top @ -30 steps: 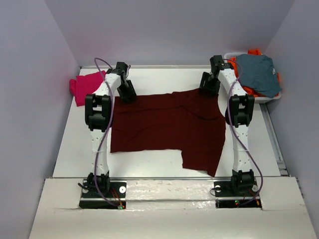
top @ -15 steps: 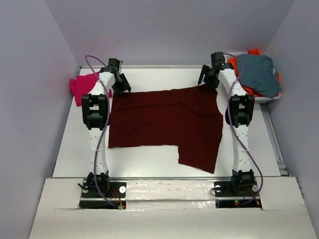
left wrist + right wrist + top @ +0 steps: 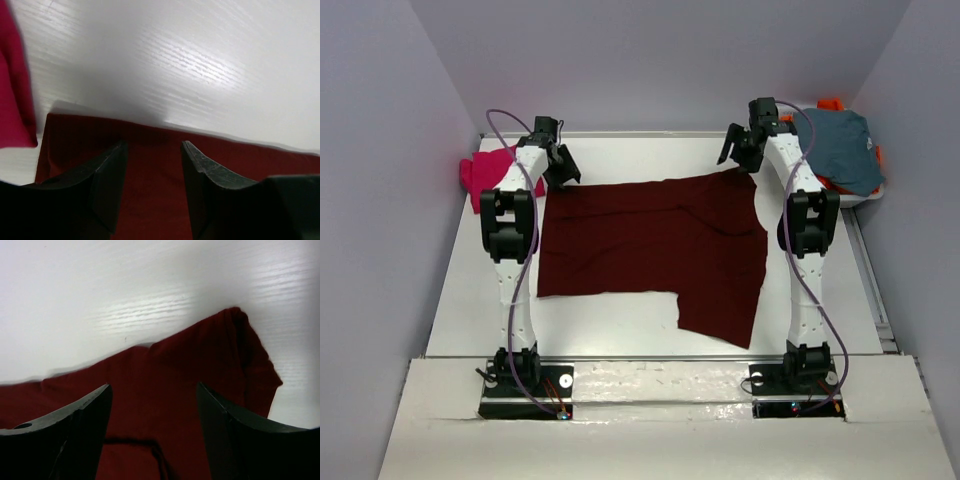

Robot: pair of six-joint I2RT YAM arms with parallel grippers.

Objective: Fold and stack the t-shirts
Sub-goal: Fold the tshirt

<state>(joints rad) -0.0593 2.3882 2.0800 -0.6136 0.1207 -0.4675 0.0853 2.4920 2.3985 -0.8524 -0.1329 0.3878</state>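
Note:
The dark maroon t-shirt [image 3: 650,245] lies spread flat across the middle of the table, one flap hanging toward the near right. My left gripper [image 3: 561,170] hovers open over its far left corner; in the left wrist view the gripper [image 3: 152,147] has only maroon cloth [image 3: 155,195] below its fingers. Over the far right corner my right gripper [image 3: 736,155] is open too, and the right wrist view shows the gripper [image 3: 154,387] with nothing in it above the shirt's folded corner [image 3: 220,355]. The magenta-pink t-shirt [image 3: 483,172] lies bunched at the far left, with its edge [image 3: 12,95] in the left wrist view.
A white bin [image 3: 865,196] at the far right holds a grey-blue garment [image 3: 845,145] on top of an orange one [image 3: 830,104]. Walls close in the table on the left, far and right sides. Bare table shows beyond the shirt's far edge.
Both grippers have lifted off the maroon shirt's far corners and drawn back toward the far wall, jaws wider. The shirt's far edge now lies flat.

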